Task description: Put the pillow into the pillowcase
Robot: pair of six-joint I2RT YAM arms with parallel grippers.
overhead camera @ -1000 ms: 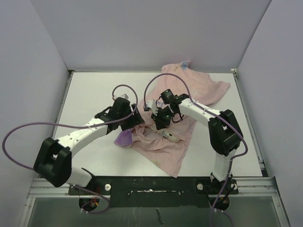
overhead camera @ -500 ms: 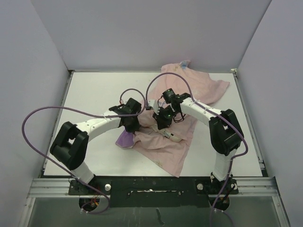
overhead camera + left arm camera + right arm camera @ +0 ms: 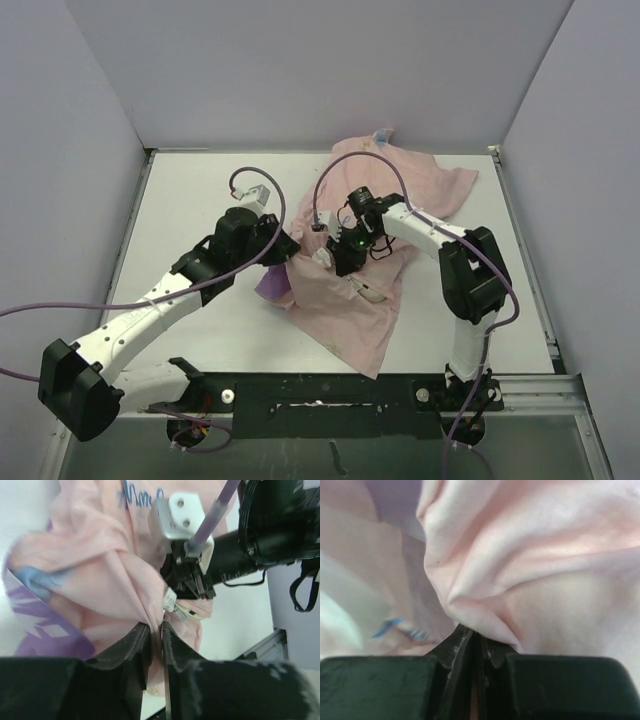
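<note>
Fingers [image 3: 134, 649] pinched shut on pillowcase [image 3: 345, 315] folds: left gripper [image 3: 155, 632] at 9 o'clock edge, right gripper [image 3: 472, 640] mid-cloth. Thin, limp, light; grip doubled hem.

The pillowcase [image 3: 430, 180] lies crumpled and pale-pink side out, spreading from the desk's middle toward 1 o'clock and down toward 5 o'clock. A purple printed corner shows at its 9 o'clock edge. Raised folds near the centre are pinched by the left end effector [image 3: 155, 625] and right end effector [image 3: 472, 630]. The pillow [image 3: 369, 293] shows only as a cream sliver among the folds, just at 4 o'clock of centre, with a small white tag.
</note>
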